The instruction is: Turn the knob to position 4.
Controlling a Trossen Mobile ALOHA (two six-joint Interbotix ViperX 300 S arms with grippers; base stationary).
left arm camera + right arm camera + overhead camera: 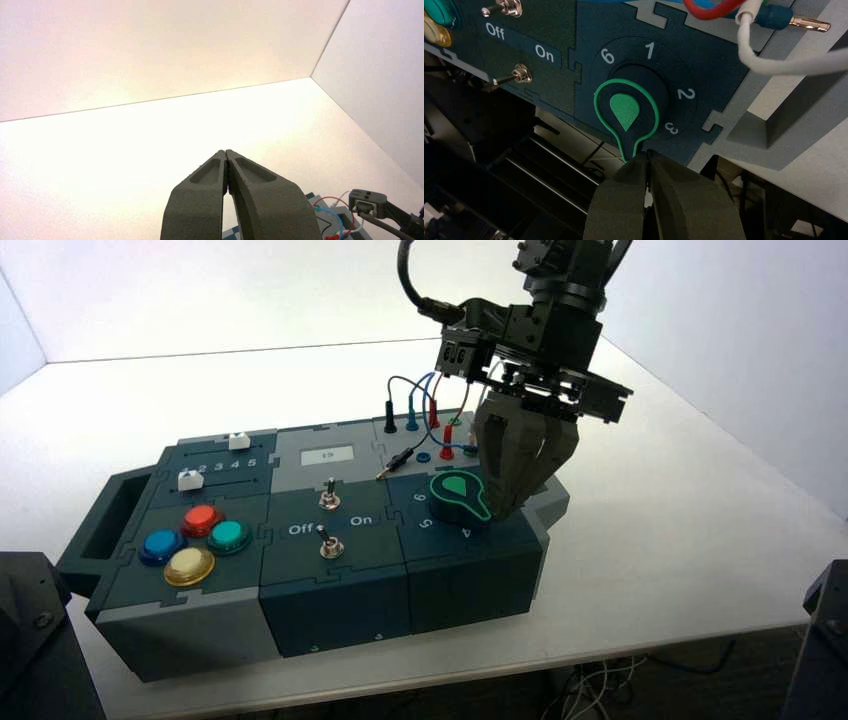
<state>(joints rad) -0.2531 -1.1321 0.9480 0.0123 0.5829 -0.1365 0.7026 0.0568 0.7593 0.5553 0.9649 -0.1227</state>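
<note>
Shows dark box (pixel 335 590) across centre-left, high view. Shows right gripper (pixel 502 515) clenched at pointer end of green knob (pixel 458 492), right of centre; contact not determinable. Points past printed 3 (pixel 671 128), right wrist view. Shows left gripper (pixel 225 152) clenched, lower centre, left wrist view.

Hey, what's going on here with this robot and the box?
The robot's right gripper, fingers closed, is at the pointer of the green-topped rotary knob in the box's near right part, apparently turning it. The pointer is past the 3 on the 4 side, but I can't tell whether it's settled on 4. The left gripper is idle, closed, away from the box.
</note>
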